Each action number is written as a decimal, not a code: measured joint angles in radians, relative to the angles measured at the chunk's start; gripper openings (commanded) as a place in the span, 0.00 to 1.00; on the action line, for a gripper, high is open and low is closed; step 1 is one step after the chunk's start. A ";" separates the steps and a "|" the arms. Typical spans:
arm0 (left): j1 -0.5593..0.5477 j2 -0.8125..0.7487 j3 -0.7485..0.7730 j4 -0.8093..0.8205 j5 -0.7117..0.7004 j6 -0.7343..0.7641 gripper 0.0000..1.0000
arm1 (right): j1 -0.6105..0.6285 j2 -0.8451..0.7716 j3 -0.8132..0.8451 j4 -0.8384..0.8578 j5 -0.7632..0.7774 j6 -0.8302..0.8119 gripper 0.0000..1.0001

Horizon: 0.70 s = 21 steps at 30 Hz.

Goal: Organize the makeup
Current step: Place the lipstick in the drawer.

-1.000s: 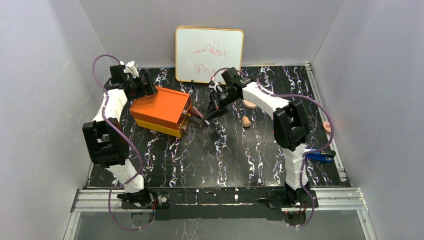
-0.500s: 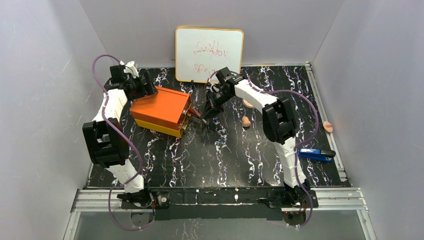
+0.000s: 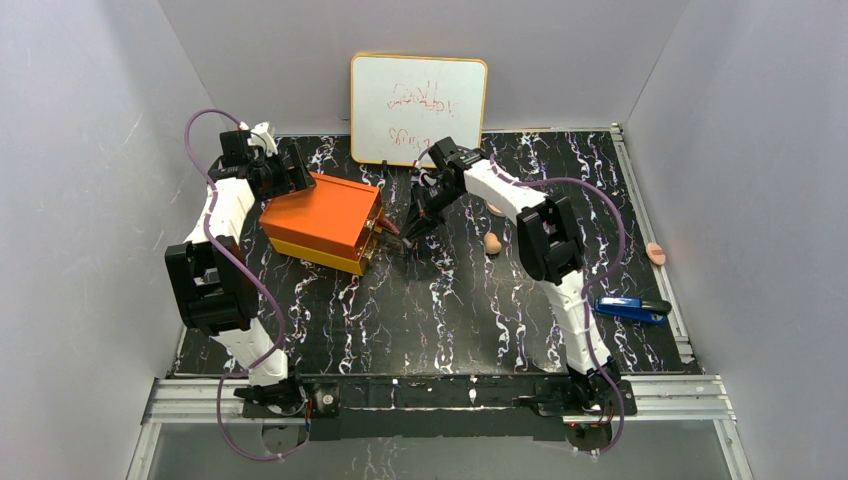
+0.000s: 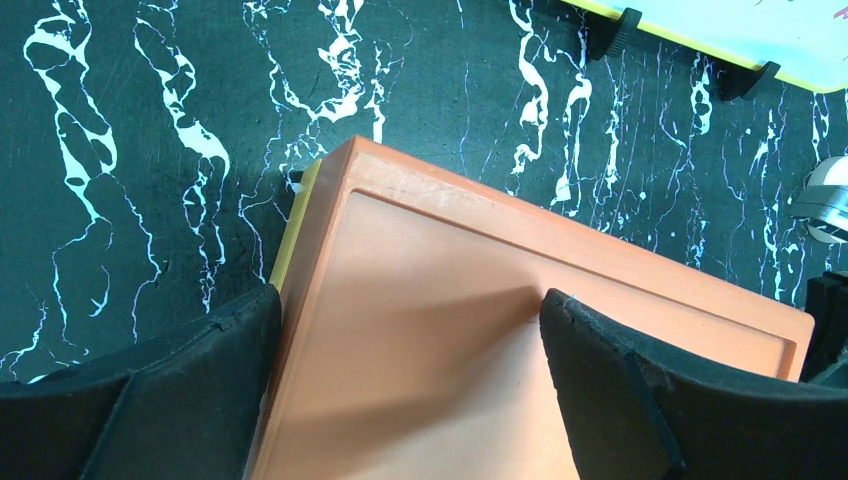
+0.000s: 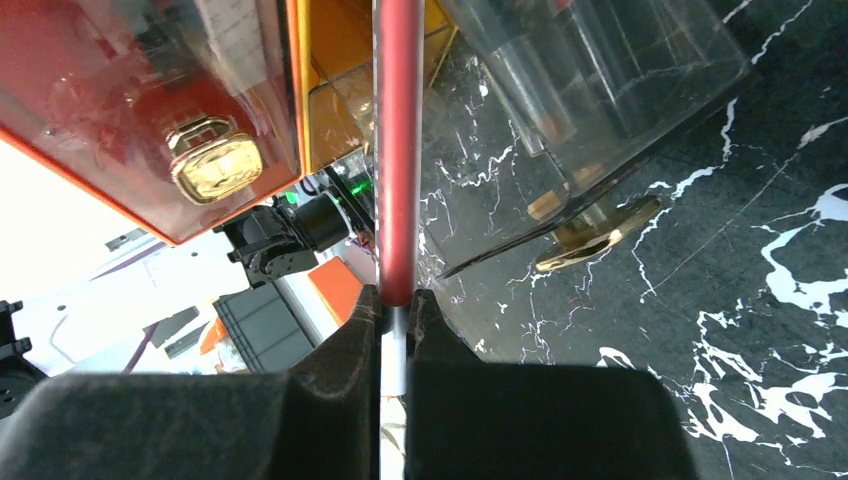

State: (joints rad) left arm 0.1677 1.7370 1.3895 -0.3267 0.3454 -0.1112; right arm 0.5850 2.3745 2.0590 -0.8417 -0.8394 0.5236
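From above, my right gripper (image 3: 412, 222) was at the drawer front of the orange box (image 3: 322, 220), clenched on a red stick (image 3: 391, 228). The tan sponge (image 3: 492, 243) and a peach disc (image 3: 497, 208) lay loose on the table (image 3: 450, 310) beside my right arm. Another peach piece (image 3: 656, 253) sat well apart at the right edge, near the blue stapler (image 3: 632, 309). My left gripper (image 3: 285, 172) was at the box's back left corner.

In the left wrist view, my fingers (image 4: 140, 400) were spread wide over that corner, gripping nothing; I judged they were steadying the box.

In the right wrist view, the stick ran from my pinched fingers beside the pulled-out clear drawer (image 5: 600, 80). Its tip left the frame, so I could not tell if it was inside. I judged the job early: one stick going in, sponge and discs left.
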 measured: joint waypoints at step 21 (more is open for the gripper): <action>0.000 0.000 0.000 0.000 -0.001 0.000 0.96 | 0.000 0.082 0.158 -0.027 -0.031 0.035 0.38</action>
State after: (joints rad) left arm 0.1677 1.7370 1.3891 -0.3264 0.3443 -0.1116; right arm 0.5850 2.4565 2.2166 -0.8692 -0.8707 0.5583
